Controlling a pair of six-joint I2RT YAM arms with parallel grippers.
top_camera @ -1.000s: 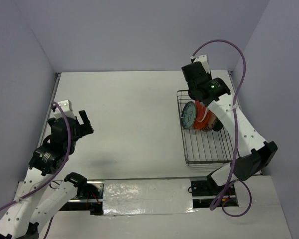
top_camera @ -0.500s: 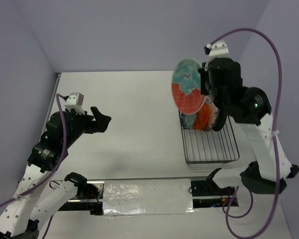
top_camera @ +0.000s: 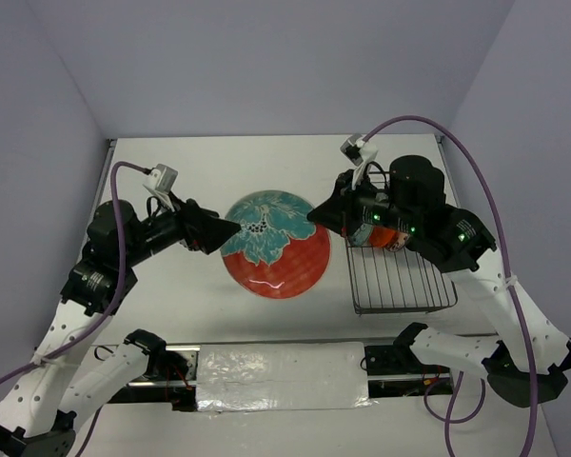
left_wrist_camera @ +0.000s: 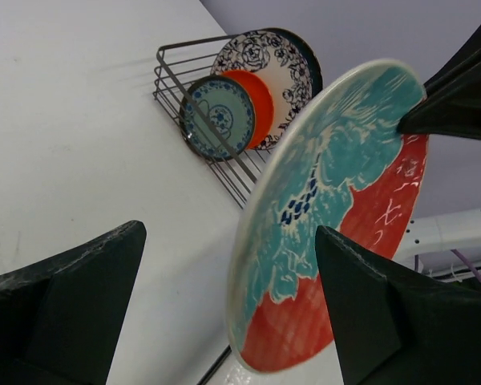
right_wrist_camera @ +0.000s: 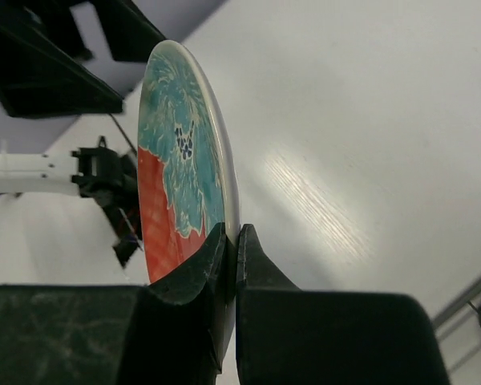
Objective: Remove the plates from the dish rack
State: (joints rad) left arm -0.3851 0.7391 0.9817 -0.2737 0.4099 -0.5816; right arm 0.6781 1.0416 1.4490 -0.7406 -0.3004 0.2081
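Item 1, far left: your left gripper. Black, two fingers, on the white left arm. The jaws stand wide apart and clasp nothing. It hangs roughly level above the table, tips pointing right. In its own wrist view the near rim of the big plate sits in the gap between the two fingers. You cannot tell whether either finger touches it.

Item 2, centre: red-and-teal plate. Large and round, with teal glaze and a small dark-blue mark over one part, red over the other. You will find it out of the rack, held up clear of the table between the two arms. Its painted face is turned toward the overhead camera, teal part toward the far wall, red part toward the arm bases.

Item 3, right of centre: your right gripper. Black, jaws closed tight on the rim of the red-and-teal plate at its right edge, one finger on each face.

Item 4, right: dish rack. A silver wire basket standing on the table near the right wall, its far end partly under the right arm. Your left wrist view shows four plates upright on edge there:
- a small blue-and-white patterned plate, nearest that camera
- an orange plate, just behind it
- a larger floral-rimmed plate, behind that
- a dark plate, last, behind the floral one
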